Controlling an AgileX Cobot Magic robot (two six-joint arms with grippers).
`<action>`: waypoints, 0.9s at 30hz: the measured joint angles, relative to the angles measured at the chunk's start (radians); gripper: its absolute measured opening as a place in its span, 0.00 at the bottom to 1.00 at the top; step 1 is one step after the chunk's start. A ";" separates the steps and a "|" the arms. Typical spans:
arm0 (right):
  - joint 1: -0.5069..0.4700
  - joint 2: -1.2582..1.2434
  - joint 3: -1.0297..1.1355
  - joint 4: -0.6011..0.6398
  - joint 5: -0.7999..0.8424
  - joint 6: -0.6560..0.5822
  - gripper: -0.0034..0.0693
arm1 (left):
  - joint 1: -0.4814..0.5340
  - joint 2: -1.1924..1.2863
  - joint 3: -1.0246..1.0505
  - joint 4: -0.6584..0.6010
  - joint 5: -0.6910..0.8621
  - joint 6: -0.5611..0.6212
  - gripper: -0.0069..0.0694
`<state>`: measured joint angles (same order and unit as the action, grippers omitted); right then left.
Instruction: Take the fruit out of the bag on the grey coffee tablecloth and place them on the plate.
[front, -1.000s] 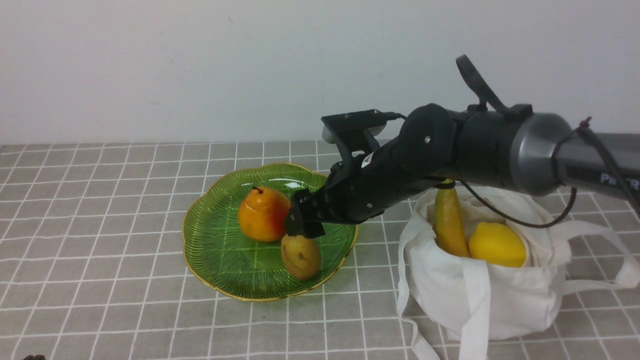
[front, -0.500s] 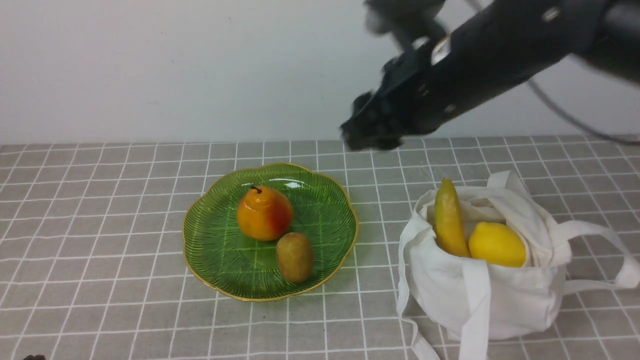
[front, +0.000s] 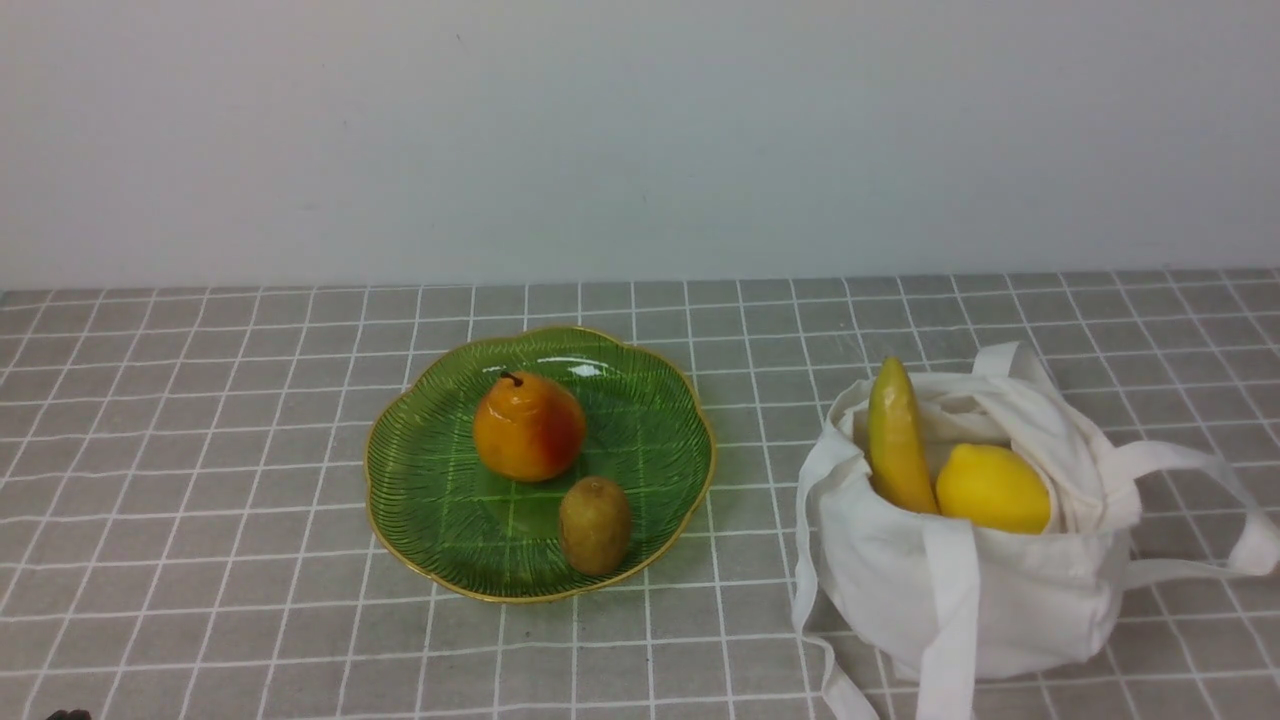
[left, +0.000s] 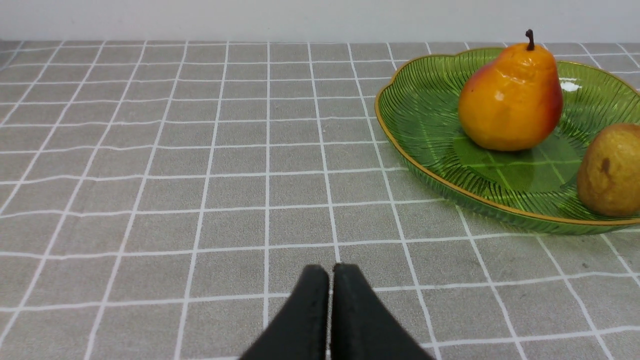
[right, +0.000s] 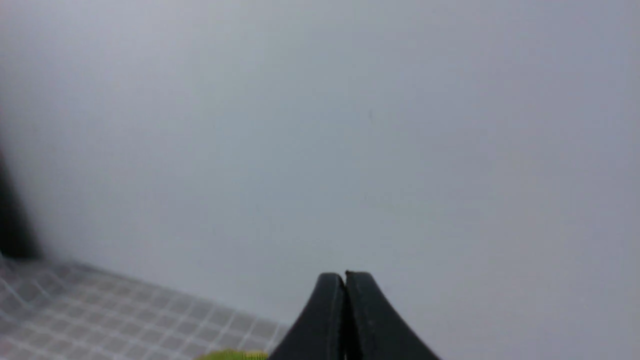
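The green glass plate (front: 430, 500) with a gold rim lies on the grey checked tablecloth (front: 200, 400). On it stand an orange pear (front: 528, 427) and a brown kiwi (front: 595, 524). The white cloth bag (front: 1000, 590) sits to the right, with a yellow-green banana (front: 895, 440) and a yellow lemon (front: 993, 488) sticking out of its mouth. Neither arm shows in the front view. My left gripper (left: 330, 270) is shut and empty, low over the cloth, with the plate (left: 425, 100), pear (left: 510, 100) and kiwi (left: 611, 170) beyond it to one side. My right gripper (right: 345, 276) is shut and empty, raised and facing the wall.
A plain white wall (front: 640, 140) stands behind the table. In the right wrist view a corner of the checked cloth (right: 100, 320) and a sliver of green (right: 235, 355) show below the gripper. One of the bag's strap handles (front: 1230, 500) trails to the right, the other to the front.
My right arm let go of the kiwi on the plate, rose up and to the right, and has left the front view. The kiwi has settled on the plate's front part.
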<state>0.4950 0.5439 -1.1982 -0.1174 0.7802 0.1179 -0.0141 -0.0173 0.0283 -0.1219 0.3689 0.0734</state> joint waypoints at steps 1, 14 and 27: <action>0.000 -0.087 0.082 -0.009 -0.067 0.005 0.03 | 0.000 0.000 0.000 0.000 0.000 0.000 0.08; 0.000 -0.561 0.672 0.000 -0.346 0.186 0.03 | 0.000 0.000 0.000 0.000 0.000 0.000 0.08; 0.000 -0.562 0.678 0.014 -0.361 0.161 0.03 | 0.000 0.000 0.000 0.000 0.000 0.000 0.08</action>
<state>0.4950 -0.0180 -0.5206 -0.1037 0.4194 0.2785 -0.0141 -0.0173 0.0283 -0.1219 0.3689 0.0734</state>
